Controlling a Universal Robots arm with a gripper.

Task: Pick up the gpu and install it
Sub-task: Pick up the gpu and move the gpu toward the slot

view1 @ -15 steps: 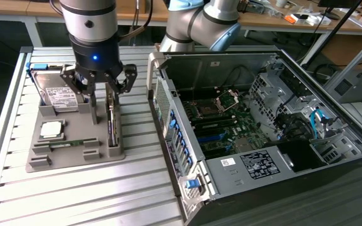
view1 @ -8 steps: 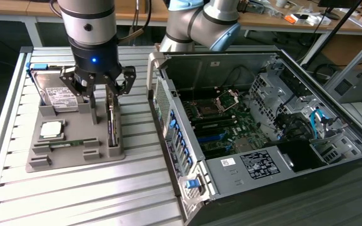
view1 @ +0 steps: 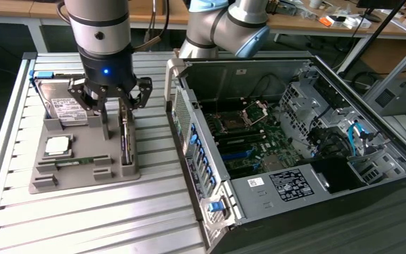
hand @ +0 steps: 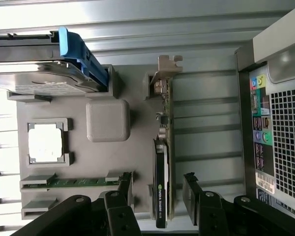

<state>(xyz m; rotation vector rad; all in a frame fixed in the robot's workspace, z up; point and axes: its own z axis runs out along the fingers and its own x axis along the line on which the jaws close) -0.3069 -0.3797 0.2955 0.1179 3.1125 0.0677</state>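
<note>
1. The holder tray [view1: 83,177] is lying on the slatted table [view1: 83,227], toward the exterior view's left.
2. The computer case [view1: 188,137] is lying on its side just beside the tray, on the exterior view's right.
3. The hard drive [view1: 65,108] is sitting tilted in the tray's far left corner.
4. The processor chip [view1: 57,145] is lying nearer than the drive, and the memory stick [view1: 83,160] is lying nearer still.
5. The gpu [view1: 125,140] is standing on edge along the tray's right side, between those parts and the case.
6. The gripper [view1: 112,100] is hanging over the gpu, one finger to either side of the card.
7. The motherboard [view1: 249,135] is lying inside the case, with the power supply [view1: 295,182] sitting at the near end.
</note>
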